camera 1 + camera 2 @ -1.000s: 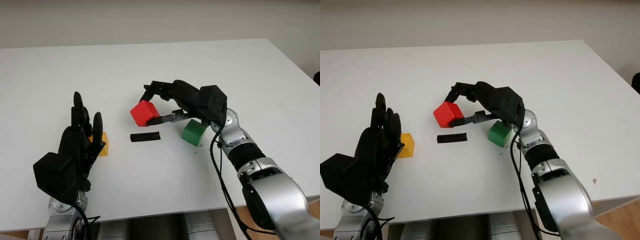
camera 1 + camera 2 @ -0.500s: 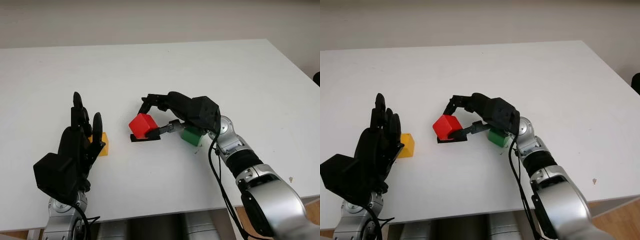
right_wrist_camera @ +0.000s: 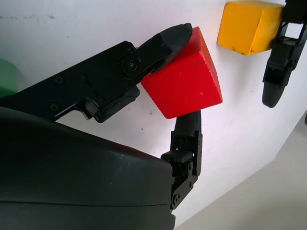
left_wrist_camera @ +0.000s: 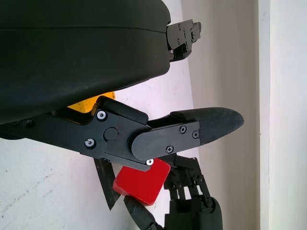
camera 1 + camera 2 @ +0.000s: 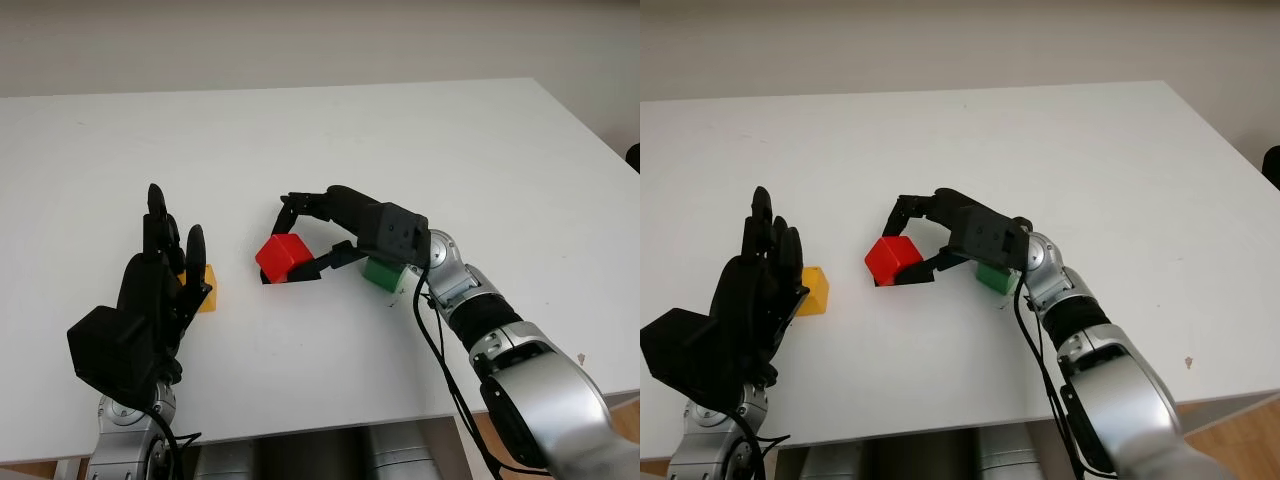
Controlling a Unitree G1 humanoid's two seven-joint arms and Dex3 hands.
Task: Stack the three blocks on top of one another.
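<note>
lowering onto the black strip (image 5: 266, 279), the red block (image 5: 280, 257) is clasped by the right hand (image 5: 322, 236) and now sits nearer the bench (image 5: 400, 140); stacking is unbegun, the left hand (image 5: 160, 280) open beside the yellow block (image 5: 207, 289).

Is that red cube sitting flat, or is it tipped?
Tipped: the red cube sits cornerwise between the right hand's fingers, over the black strip.
</note>
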